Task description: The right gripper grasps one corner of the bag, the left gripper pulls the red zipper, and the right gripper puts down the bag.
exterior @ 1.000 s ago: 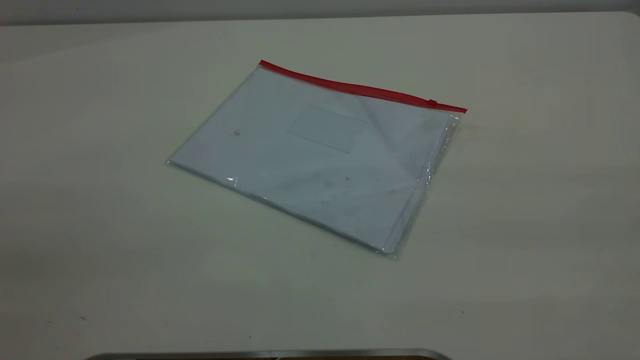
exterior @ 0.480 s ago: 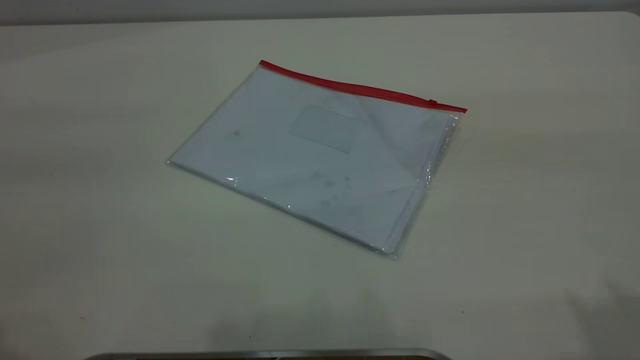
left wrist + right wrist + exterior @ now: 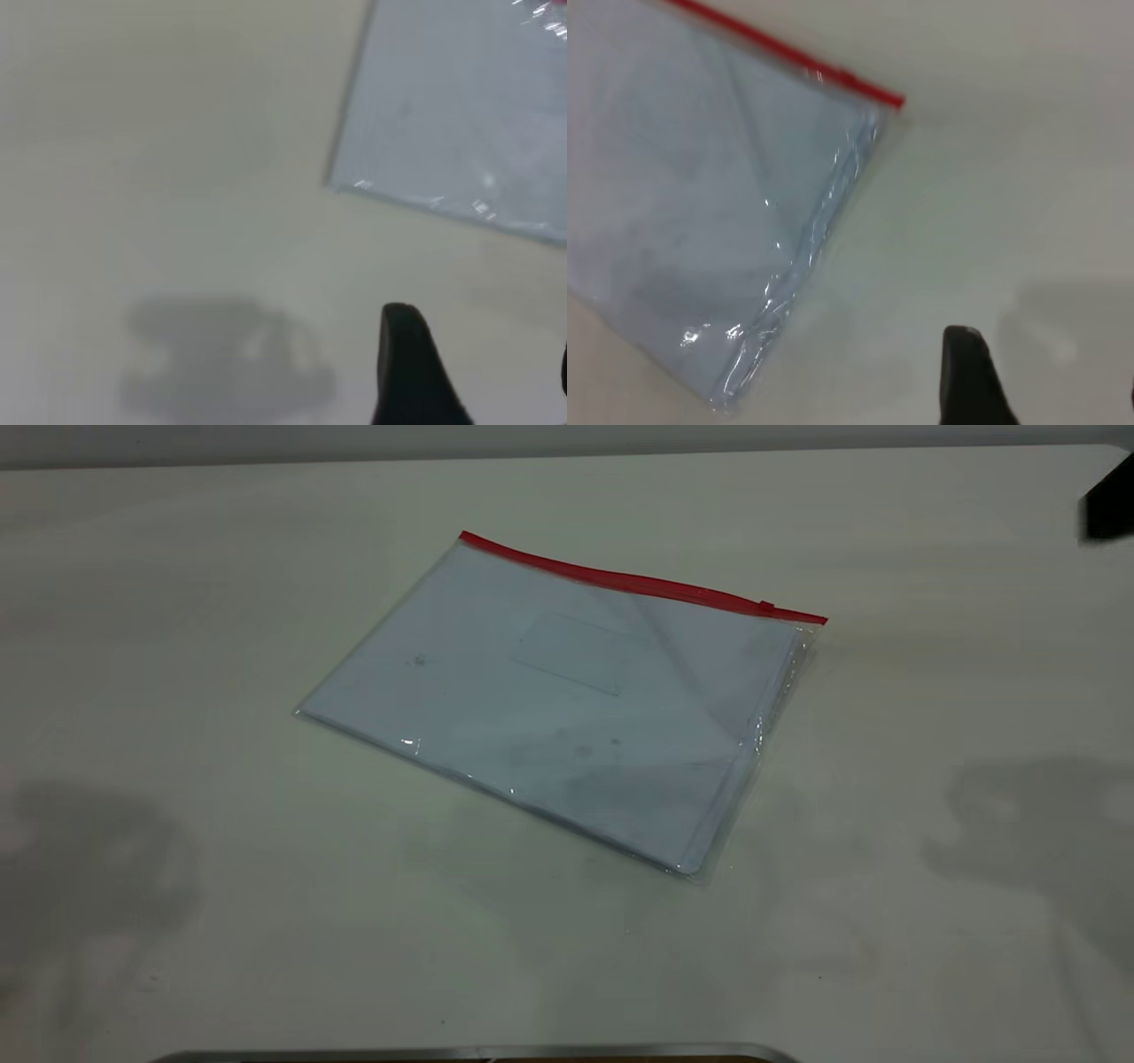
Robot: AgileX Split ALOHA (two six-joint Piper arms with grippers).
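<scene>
Bag [image 3: 558,700]: flat clear plastic pouch with white paper sheets inside, lying flat near the middle of the pale bench [image 3: 177,921], turned at a slant to the bench edges. A faint rectangular label pocket shows on its upper face; no writing or brand can be read on it or on the paper.

Red zipper [image 3: 638,584]: thin red strip along the far long edge of the bag, with the small slider tab [image 3: 766,607] near its right end.

Right gripper [image 3: 1045,381]: above bare bench just off the bag's right short edge, touching nothing. Its wrist view shows one black finger [image 3: 970,381] and a sliver of the other at the frame edge, so the fingers stand well apart. The exterior view shows only a black piece at the upper right edge, well clear of the bag.

Left gripper [image 3: 474,376]: over bare bench beyond the bag's left near corner, touching nothing, fingers [image 3: 412,372] likewise spread wide. It does not appear in the exterior view, which shows only a shadow on the bench at left.

View differences: the right wrist view shows the zipper's right end and the crinkled side seam; the left wrist view shows a bag corner and an arm shadow, with the zipper reduced to a faint pink trace at the frame's edge.
</scene>
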